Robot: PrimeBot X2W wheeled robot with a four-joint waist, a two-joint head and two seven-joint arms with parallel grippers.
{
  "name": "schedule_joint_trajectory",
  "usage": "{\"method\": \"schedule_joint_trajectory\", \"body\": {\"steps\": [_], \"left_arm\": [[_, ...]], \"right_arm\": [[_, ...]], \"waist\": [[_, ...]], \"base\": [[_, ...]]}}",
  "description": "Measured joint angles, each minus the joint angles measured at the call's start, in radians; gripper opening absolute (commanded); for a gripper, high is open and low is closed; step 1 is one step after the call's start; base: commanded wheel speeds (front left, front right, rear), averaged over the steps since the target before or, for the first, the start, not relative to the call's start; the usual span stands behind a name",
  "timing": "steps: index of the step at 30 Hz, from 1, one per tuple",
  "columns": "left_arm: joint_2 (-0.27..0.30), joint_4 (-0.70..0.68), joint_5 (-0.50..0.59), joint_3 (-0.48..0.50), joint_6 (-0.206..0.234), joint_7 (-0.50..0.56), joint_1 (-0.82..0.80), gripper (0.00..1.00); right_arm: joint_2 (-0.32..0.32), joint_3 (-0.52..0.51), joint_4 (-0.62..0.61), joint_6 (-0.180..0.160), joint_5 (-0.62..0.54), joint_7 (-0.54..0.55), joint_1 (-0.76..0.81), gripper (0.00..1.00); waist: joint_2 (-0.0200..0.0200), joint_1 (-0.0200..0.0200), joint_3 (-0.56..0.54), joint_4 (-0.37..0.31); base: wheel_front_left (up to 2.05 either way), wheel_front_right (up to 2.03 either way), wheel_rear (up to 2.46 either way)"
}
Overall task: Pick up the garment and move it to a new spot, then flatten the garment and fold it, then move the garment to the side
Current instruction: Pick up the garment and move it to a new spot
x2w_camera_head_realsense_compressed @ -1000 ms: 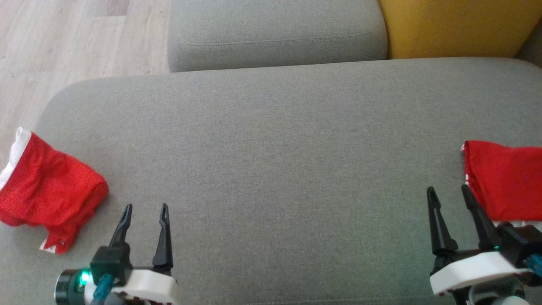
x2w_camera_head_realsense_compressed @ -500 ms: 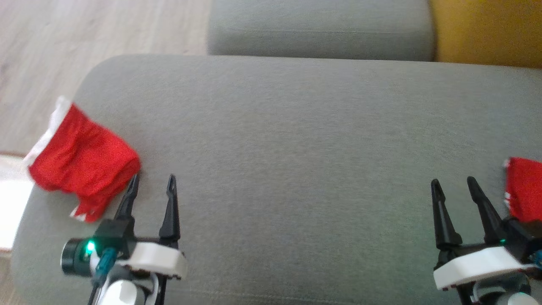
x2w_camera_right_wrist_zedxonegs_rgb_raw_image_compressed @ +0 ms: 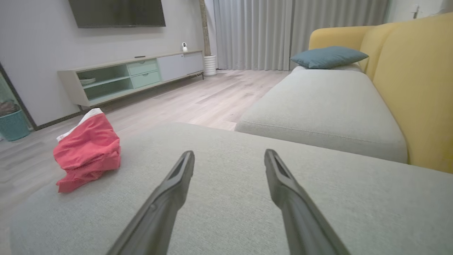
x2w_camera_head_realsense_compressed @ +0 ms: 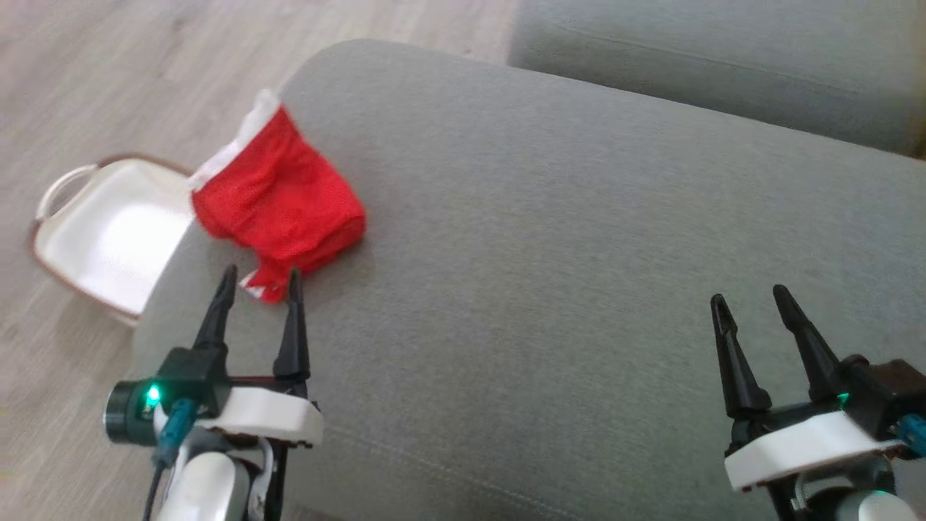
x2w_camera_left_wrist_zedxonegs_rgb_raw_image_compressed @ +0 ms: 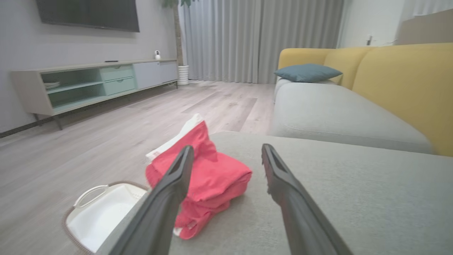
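Observation:
The garment (x2w_camera_head_realsense_compressed: 278,199), red with a white band, lies bunched near the left end of the grey ottoman (x2w_camera_head_realsense_compressed: 579,253). It also shows in the left wrist view (x2w_camera_left_wrist_zedxonegs_rgb_raw_image_compressed: 208,177) and the right wrist view (x2w_camera_right_wrist_zedxonegs_rgb_raw_image_compressed: 88,148). My left gripper (x2w_camera_head_realsense_compressed: 260,277) is open, its fingertips just short of the garment's near corner, with nothing between them. In its own view the left gripper (x2w_camera_left_wrist_zedxonegs_rgb_raw_image_compressed: 226,152) points at the garment. My right gripper (x2w_camera_head_realsense_compressed: 749,298) stands open and empty over bare cushion at the lower right, seen too in the right wrist view (x2w_camera_right_wrist_zedxonegs_rgb_raw_image_compressed: 228,156).
A white basket (x2w_camera_head_realsense_compressed: 108,224) with a brown rim sits on the wooden floor beside the ottoman's left end. A grey sofa seat (x2w_camera_head_realsense_compressed: 723,65) with yellow backrests (x2w_camera_left_wrist_zedxonegs_rgb_raw_image_compressed: 403,85) lies beyond. A TV cabinet (x2w_camera_right_wrist_zedxonegs_rgb_raw_image_compressed: 131,76) stands along the far wall.
The head camera has swung left, so the whole picture shifted right; the basket came into view and a second red cloth at the right went out. My left gripper now sits closer to the garment.

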Motion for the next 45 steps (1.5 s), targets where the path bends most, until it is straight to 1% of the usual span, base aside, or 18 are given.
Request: {"method": "schedule_joint_trajectory", "body": {"steps": [4, 7, 12, 16, 19, 25, 27, 32, 37, 38, 39, 40, 43, 45], "left_arm": [[-0.003, 0.0, 0.002, 0.025, -0.007, 0.0, 0.0, 1.0], [-0.009, 0.0, 0.017, 0.039, -0.008, 0.0, 0.0, 1.0], [-0.023, 0.028, 0.017, 0.056, -0.017, 0.0, -0.035, 1.0], [-0.045, 0.11, 0.015, 0.079, -0.038, 0.0, -0.143, 1.0], [-0.05, 0.213, -0.002, 0.096, -0.053, 0.0, -0.247, 1.0], [-0.068, 0.483, -0.034, 0.142, -0.091, 0.0, -0.422, 1.0], [-0.066, 0.588, -0.044, 0.153, -0.097, 0.0, -0.466, 1.0], [-0.057, 0.809, -0.078, 0.18, -0.133, 0.002, -0.56, 1.0], [-0.04, 0.952, -0.11, 0.191, -0.174, 0.057, -0.639, 1.0], [-0.037, 0.969, -0.114, 0.193, -0.183, 0.063, -0.651, 0.8], [-0.034, 0.984, -0.115, 0.193, -0.189, 0.061, -0.659, 0.12], [-0.032, 0.992, -0.115, 0.192, -0.193, 0.057, -0.661, 0.0], [-0.029, 0.994, -0.114, 0.191, -0.19, 0.019, -0.655, 0.0], [-0.025, 0.971, -0.106, 0.191, -0.177, 0.016, -0.642, 0.0]], "right_arm": [[-0.007, 0.001, -0.016, 0.0, -0.006, 0.013, -0.006, 1.0], [-0.017, 0.0, -0.032, 0.0, -0.012, 0.024, -0.026, 1.0], [-0.044, 0.002, -0.063, 0.0, -0.014, 0.052, -0.054, 1.0], [-0.082, 0.001, -0.099, 0.0, -0.014, 0.087, -0.088, 1.0], [-0.109, -0.003, -0.125, 0.0, -0.014, 0.112, -0.11, 1.0], [-0.148, -0.035, -0.161, 0.0, -0.013, 0.138, -0.148, 1.0], [-0.151, -0.035, -0.163, 0.0, -0.009, 0.14, -0.164, 1.0], [-0.153, -0.046, -0.163, 0.0, 0.002, 0.14, -0.175, 1.0], [-0.148, -0.061, -0.152, 0.0, 0.005, 0.127, -0.178, 1.0], [-0.146, -0.061, -0.147, 0.0, 0.005, 0.127, -0.178, 1.0], [-0.145, -0.061, -0.144, 0.0, 0.005, 0.126, -0.178, 1.0], [-0.144, -0.061, -0.141, 0.0, 0.005, 0.122, -0.178, 1.0], [-0.136, -0.06, -0.127, 0.0, 0.008, 0.104, -0.178, 1.0], [-0.123, -0.06, -0.118, 0.0, 0.012, 0.09, -0.178, 1.0]], "waist": [[0.0, 0.0, 0.011, 0.051], [0.0, 0.0, 0.031, 0.069], [0.0, 0.0, 0.082, 0.073], [0.0, 0.0, 0.142, 0.06], [0.0, 0.0, 0.195, 0.045], [0.0, 0.0001, 0.299, 0.001], [0.0, 0.0002, 0.324, -0.02], [0.0, 0.0001, 0.362, -0.073], [0.0, 0.0001, 0.369, -0.096], [0.0, 0.0001, 0.365, -0.098], [0.0, 0.0001, 0.361, -0.099], [0.0, 0.0001, 0.356, -0.1], [0.0, 0.0001, 0.334, -0.1], [0.0, 0.0001, 0.315, -0.098]], "base": [[0.0, 0.0, 0.0], [0.0, 0.0, 0.0], [0.0, 0.0, 0.0], [0.0, 0.0, 0.0], [0.0, 0.0, 0.0], [0.0, 0.0, 0.0], [0.0, 0.0, 0.0], [0.0, 0.0, 0.0], [0.0, 0.0, 0.0], [0.0, 0.0, 0.0], [0.0, 0.0, 0.0], [0.0, 0.0, 0.0], [0.0, 0.0, 0.0], [0.0, 0.0, 0.0]]}}
